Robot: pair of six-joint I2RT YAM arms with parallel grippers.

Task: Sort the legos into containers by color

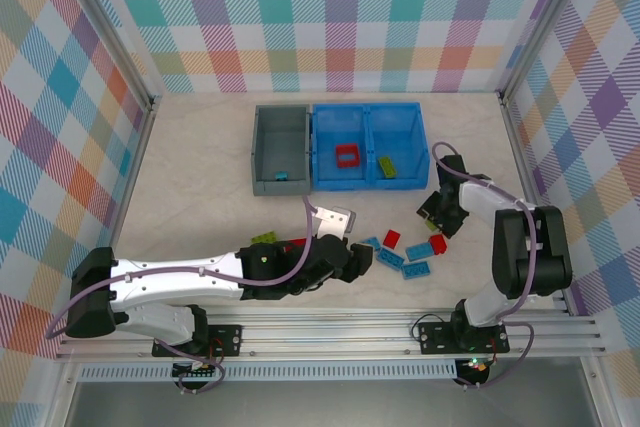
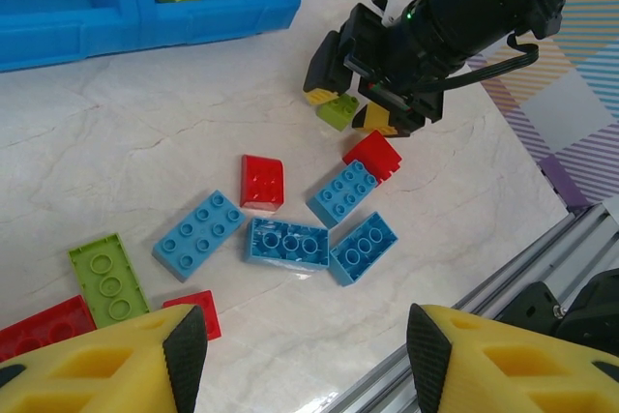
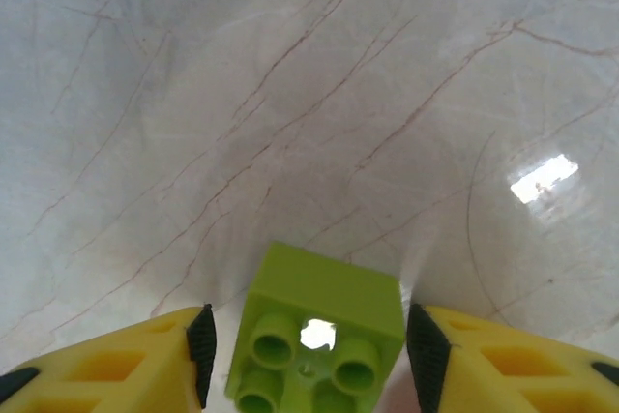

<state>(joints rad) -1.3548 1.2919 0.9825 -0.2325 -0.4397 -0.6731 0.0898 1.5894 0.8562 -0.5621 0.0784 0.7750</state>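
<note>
A small lime green studded plastic brick (image 3: 324, 287) sits on the pale marbled surface (image 3: 290, 94), bracketed by the right hand (image 3: 310, 338), its fingers slightly spread and seemingly not yet pinching; light, rigid, slick-sided, so squeeze its flat opposite walls squarely; the left hand (image 2: 300, 345) hovers spread, empty.

- Top external: high above and behind the arm bases (image 1: 470, 332), looking down over the whole table (image 1: 200, 167) to the grey bin (image 1: 280, 147) and blue bin (image 1: 368, 147) at the far side.
- Left wrist: low over the near table, facing right across loose legos (image 2: 285, 242) toward the right gripper (image 2: 345, 108).
- Right wrist: very close above the tabletop, a lime green lego (image 3: 319, 321) between its fingers (image 3: 116, 369).
- Top and left wrist views share the near-right lego scatter and the blue bin.
</note>
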